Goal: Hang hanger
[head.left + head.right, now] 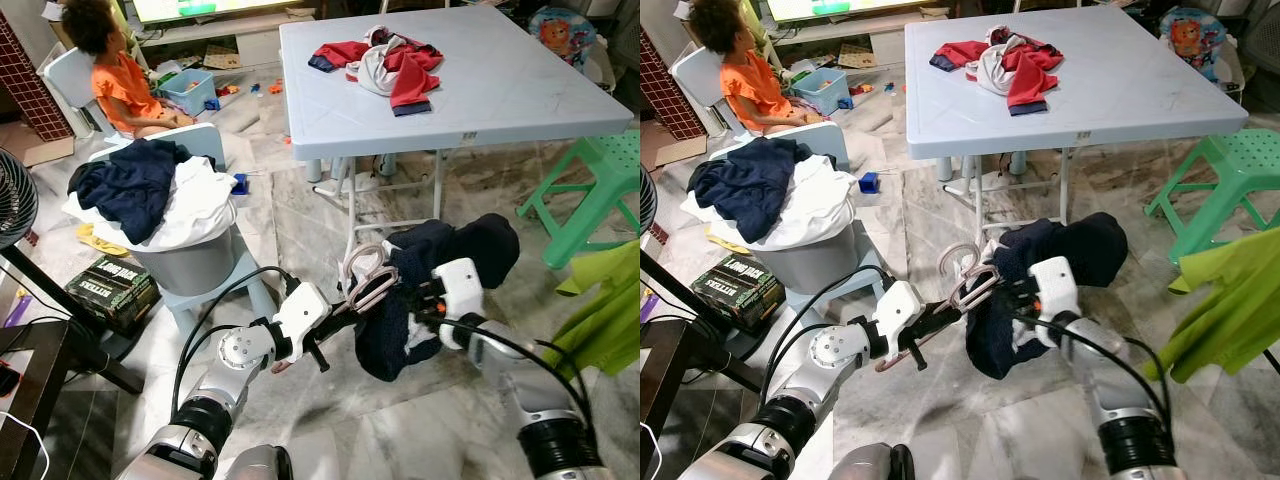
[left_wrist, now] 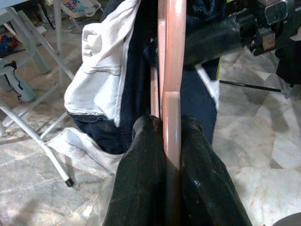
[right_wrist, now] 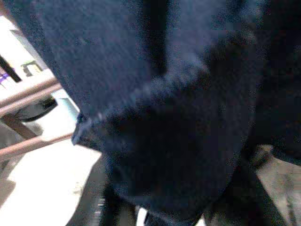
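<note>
Left wrist view: my left gripper (image 2: 171,136) has its jaws pinched tight on the pink hanger (image 2: 173,61), whose bar runs straight out between the two black fingers (image 2: 141,174) toward a dark navy garment (image 2: 138,70) with a white lining. From the head camera I see that gripper (image 1: 335,312) held low over the marble floor (image 1: 300,215), the hanger (image 1: 368,285) rising from it with its hook curling up against the navy garment (image 1: 455,255). My right gripper (image 1: 428,298) is pressed into the same cloth from the other side; the fabric covers its jaws, and in the right wrist view dark cloth (image 3: 164,94) covers most of the picture, so I cannot tell whether they are wide or closed. The garment hangs bunched between the two arms, above the floor, just in front of the pale blue folding desk (image 1: 520,90). A red, white and navy heap of clothes (image 1: 385,60) lies on that desk. To my left stands a grey bin (image 1: 195,265) piled with navy and white laundry (image 1: 150,195), and beyond it a person in an orange top (image 1: 120,85) sits among toys. A green stool (image 1: 590,185) stands to my right, with a lime-green cloth (image 1: 600,300) hanging near it.
</note>
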Controlling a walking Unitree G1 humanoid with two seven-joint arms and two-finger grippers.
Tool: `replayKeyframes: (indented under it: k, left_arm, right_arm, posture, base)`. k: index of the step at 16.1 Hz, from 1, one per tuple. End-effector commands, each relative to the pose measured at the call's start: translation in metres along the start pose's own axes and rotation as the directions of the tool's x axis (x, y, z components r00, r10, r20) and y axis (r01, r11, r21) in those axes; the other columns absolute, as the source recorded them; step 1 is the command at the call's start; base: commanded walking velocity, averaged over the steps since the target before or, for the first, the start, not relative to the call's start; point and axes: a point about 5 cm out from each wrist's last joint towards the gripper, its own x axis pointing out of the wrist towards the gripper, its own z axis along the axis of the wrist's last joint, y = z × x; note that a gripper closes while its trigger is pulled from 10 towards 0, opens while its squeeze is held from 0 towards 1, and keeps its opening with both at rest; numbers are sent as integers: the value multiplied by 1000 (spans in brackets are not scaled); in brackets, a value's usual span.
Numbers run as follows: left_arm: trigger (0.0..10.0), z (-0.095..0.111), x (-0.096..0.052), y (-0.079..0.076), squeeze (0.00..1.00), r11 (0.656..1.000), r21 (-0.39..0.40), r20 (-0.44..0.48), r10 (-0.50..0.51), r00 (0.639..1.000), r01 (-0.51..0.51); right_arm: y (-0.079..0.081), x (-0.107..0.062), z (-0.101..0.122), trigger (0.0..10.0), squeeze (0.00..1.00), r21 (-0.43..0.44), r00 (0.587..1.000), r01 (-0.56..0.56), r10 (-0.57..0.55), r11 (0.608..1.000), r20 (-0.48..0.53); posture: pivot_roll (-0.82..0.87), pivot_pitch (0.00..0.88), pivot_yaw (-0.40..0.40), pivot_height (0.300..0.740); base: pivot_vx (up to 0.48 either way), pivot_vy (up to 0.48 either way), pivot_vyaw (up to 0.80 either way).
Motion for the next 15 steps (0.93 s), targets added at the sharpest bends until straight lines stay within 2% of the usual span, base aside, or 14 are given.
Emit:
replayKeyframes:
  k: [1,5,8,9,11,12,13,15]
  left_arm:
    - [0,9,1,3,0,999,47,35,5,999,-7]
    - [0,9,1,5,0,998,63,23,17,1000,-18]
    - [0,5,-1,7,0,996,85,-12,34,999,-33]
    - [0,-1,-4,4,0,995,100,-47,7,999,-2]
    - [0,-8,-8,-1,0,992,117,-90,-40,995,50]
    - [0,-9,-9,-2,0,991,121,-96,-45,994,56]
    - [0,-14,-14,-6,0,989,119,-113,-70,991,84]
    - [0,-17,-19,-12,0,989,114,-112,-86,990,99]
  right_arm:
    - [-6,-2,8,0,0,0,1000,13,-13,1000,23]
    - [-14,-9,16,0,0,38,997,39,-41,999,69]
    - [-25,-8,33,0,0,142,980,107,-128,984,153]
    - [-34,-6,51,0,0,204,952,174,-217,963,214]
    - [-46,-4,69,0,0,270,898,274,-346,923,271]
    - [-48,-4,71,0,0,279,888,287,-364,916,280]
    - [-54,-3,84,0,0,341,829,352,-459,872,319]
    - [-56,-1,91,0,0,326,771,442,-540,836,337]
  posture:
    - [-105,0,71,740]
    - [-106,0,73,740]
    - [-106,0,73,740]
    - [-101,0,72,740]
    - [-102,0,71,740]
    - [-102,0,71,740]
    - [-97,0,69,740]
    - [-90,0,66,740]
  base:
    - [0,0,0]
    - [0,0,0]
    - [0,0,0]
    - [0,0,0]
    - [0,0,0]
    - [0,0,0]
    - [0,0,0]
    - [0,0,0]
